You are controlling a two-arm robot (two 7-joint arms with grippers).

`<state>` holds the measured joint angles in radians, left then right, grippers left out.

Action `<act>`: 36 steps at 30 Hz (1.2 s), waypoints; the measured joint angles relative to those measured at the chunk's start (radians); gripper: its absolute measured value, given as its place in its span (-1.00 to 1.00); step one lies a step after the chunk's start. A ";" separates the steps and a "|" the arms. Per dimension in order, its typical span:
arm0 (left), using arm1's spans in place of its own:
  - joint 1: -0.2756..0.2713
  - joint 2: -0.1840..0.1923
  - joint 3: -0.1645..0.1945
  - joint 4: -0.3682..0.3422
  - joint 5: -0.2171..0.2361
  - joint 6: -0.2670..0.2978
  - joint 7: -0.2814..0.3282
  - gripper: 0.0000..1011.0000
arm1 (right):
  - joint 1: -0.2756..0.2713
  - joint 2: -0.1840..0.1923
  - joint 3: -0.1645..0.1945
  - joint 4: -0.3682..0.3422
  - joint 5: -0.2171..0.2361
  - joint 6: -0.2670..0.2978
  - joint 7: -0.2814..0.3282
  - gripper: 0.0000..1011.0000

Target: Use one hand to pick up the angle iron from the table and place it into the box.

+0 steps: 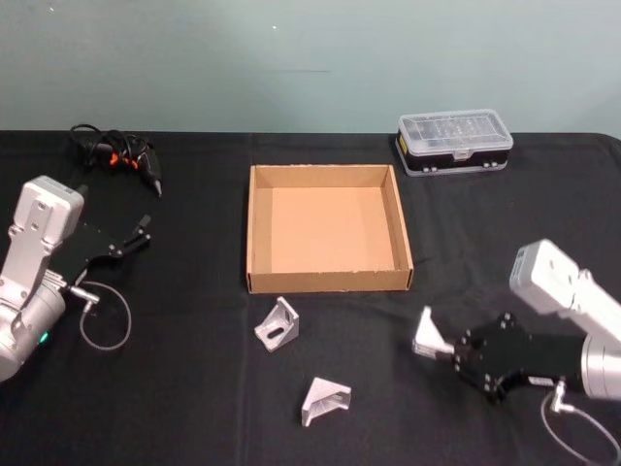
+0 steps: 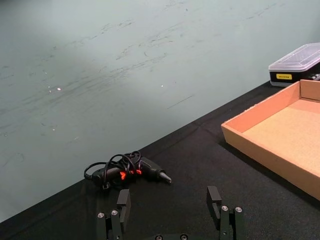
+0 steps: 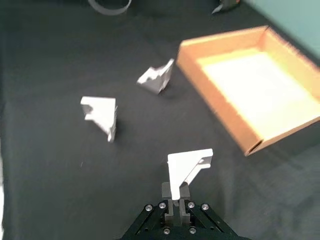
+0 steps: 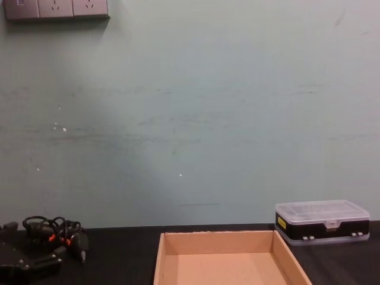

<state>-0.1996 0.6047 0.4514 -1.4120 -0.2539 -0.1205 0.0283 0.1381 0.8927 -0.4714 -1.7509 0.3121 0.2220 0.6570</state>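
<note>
Grip check: small silver L-shaped metal angle iron (image 1: pixel 425 336) is pinched by one flange in right hand (image 3: pixel 176 199), apparently lifted off matte black counter (image 1: pixel 194 408), near front-right corner of shallow tan cardboard box (image 1: pixel 325 282). Piece judged stiff, light, a bit slippery; flat flange best gripped. Only low box wall to be cleared. Spare bracket (image 1: pixel 277 324) and second bracket (image 1: pixel 325 401) lie off path. Left hand (image 2: pixel 169 195) is parked left, spread wide, empty. Clear-lidded black case (image 1: pixel 454 141) and corded black tool (image 1: pixel 116 153) sit behind.

Head high, chest low, common box (image 1: pixel 328 280)
</note>
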 joint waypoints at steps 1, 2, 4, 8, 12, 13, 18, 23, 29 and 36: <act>0.000 0.000 0.000 0.000 0.000 0.000 0.000 0.98 | -0.002 -0.002 0.006 -0.006 0.003 0.000 -0.008 -0.85; 0.000 0.000 0.000 0.000 0.000 0.000 0.000 0.98 | -0.006 -0.007 0.019 -0.018 0.008 0.000 -0.021 -0.85; 0.000 0.000 0.000 0.000 0.000 0.000 0.000 0.98 | -0.007 -0.014 0.029 -0.028 0.011 0.001 -0.036 -0.85; 0.000 0.000 0.000 0.000 0.000 0.000 0.000 0.98 | 0.011 -0.056 0.048 -0.037 0.012 0.021 -0.080 -0.85; 0.000 0.000 0.000 0.000 0.000 0.000 0.000 0.98 | 0.037 -0.104 0.052 -0.026 0.009 0.041 -0.112 -0.85; 0.000 0.000 0.000 0.000 0.000 0.000 0.000 0.98 | 0.053 -0.126 0.051 -0.015 0.005 0.050 -0.122 -0.85; 0.000 0.000 0.000 0.000 0.000 0.000 0.000 0.98 | 0.105 -0.194 0.034 0.031 -0.013 0.076 -0.146 -0.85; 0.000 0.000 0.000 0.000 0.000 0.000 0.000 0.98 | 0.170 -0.262 0.009 0.102 -0.031 0.097 -0.154 -0.85; 0.000 0.000 0.000 0.000 0.000 0.000 0.000 0.98 | 0.260 -0.341 -0.024 0.224 -0.054 0.114 -0.152 -0.85; 0.000 0.000 0.000 0.000 0.000 0.000 0.000 0.98 | 0.345 -0.411 -0.057 0.347 -0.074 0.125 -0.134 -0.85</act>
<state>-0.1995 0.6047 0.4513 -1.4120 -0.2539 -0.1205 0.0283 0.4833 0.4814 -0.5282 -1.4040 0.2378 0.3474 0.5230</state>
